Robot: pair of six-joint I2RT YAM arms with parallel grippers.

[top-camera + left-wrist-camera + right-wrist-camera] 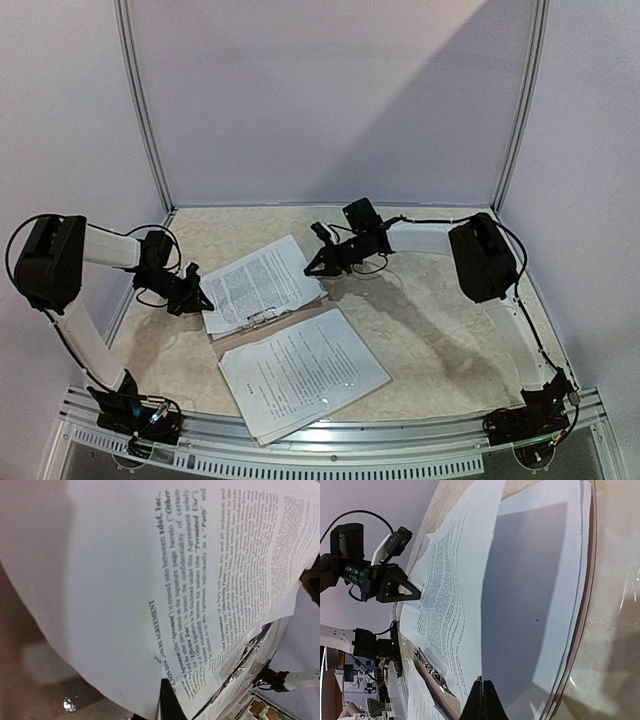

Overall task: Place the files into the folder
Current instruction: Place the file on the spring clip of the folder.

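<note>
Paper is found in two stacks on a flat brownish-tan cardboard folder (232, 338), which lies opened on the pale mottled counter (440, 340). One stack of white printed sheets (262, 283) rests on the far leaf and a second white printed stack (300, 372) on the near leaf. A small silver metal clip (262, 318) is seen along the spine between them.

The far stack is flanked by both arms. The left gripper (196, 298) is set at its left edge and the right gripper (322, 264) at its far right corner, so the sheet lies inward from each.

Both pairs of jaws are closed. Whether a sheet is pinched by the left jaws cannot be told, and the edge of the raised top sheet is seen held in the right. The spine runs diagonally from near-left to far-right, and any fold is judged to turn on that line.
</note>
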